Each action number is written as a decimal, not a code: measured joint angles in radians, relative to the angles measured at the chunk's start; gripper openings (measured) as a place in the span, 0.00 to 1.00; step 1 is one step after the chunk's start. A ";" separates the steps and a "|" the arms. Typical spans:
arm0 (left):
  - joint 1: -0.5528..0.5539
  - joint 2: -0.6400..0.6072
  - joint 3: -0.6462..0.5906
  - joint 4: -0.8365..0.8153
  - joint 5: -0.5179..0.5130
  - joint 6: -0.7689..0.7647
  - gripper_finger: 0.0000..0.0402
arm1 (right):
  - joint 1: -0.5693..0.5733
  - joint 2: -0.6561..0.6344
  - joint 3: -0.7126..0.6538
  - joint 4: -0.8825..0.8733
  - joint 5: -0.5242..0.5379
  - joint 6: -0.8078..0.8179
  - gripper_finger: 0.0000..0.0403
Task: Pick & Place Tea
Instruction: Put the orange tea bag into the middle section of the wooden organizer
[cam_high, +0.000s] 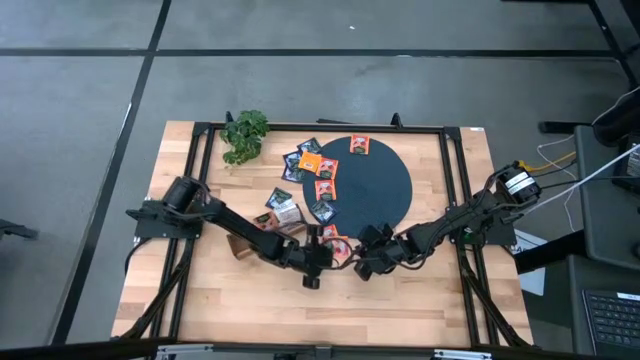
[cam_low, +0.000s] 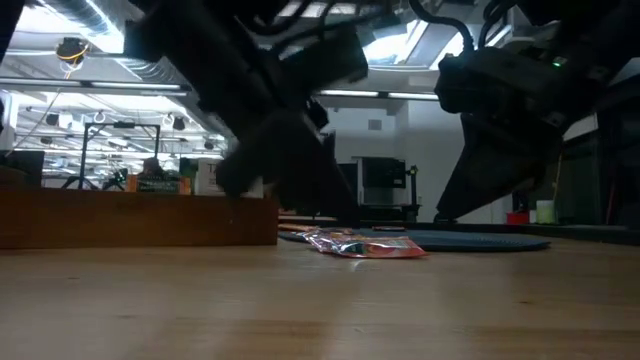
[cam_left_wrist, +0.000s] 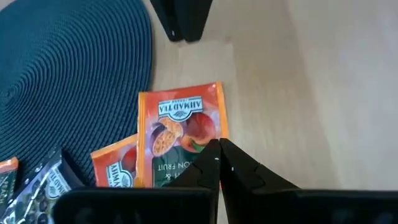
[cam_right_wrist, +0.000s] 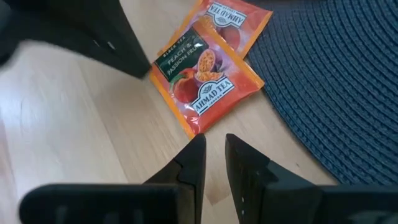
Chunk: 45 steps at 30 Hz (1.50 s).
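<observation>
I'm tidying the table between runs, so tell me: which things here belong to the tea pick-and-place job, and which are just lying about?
Belongs to the job:
- tea sachets, scattered on mat and table
- orange peach and passion fruit sachet, at the shut left pincer
- right pincer, hovering beside it

Just lying about:
- green leafy plant
- dark round woven mat

sachets (cam_high: 318, 178): small flat squares, orange, white, dark | most scattered flat on dark disc's left side and beside it | two orange ones (cam_right_wrist: 205, 74) overlapping on worktop at disc edge
</observation>
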 joint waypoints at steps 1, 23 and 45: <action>0.000 0.014 0.007 0.000 -0.012 0.000 0.00 | -0.001 0.000 0.000 0.002 0.000 0.005 0.16; -0.051 0.076 0.024 -0.103 -0.034 -0.062 0.01 | -0.002 0.120 0.000 0.189 -0.183 0.086 0.28; -0.075 0.081 0.019 -0.050 -0.078 -0.091 0.01 | -0.082 0.182 0.003 0.332 -0.185 0.150 0.48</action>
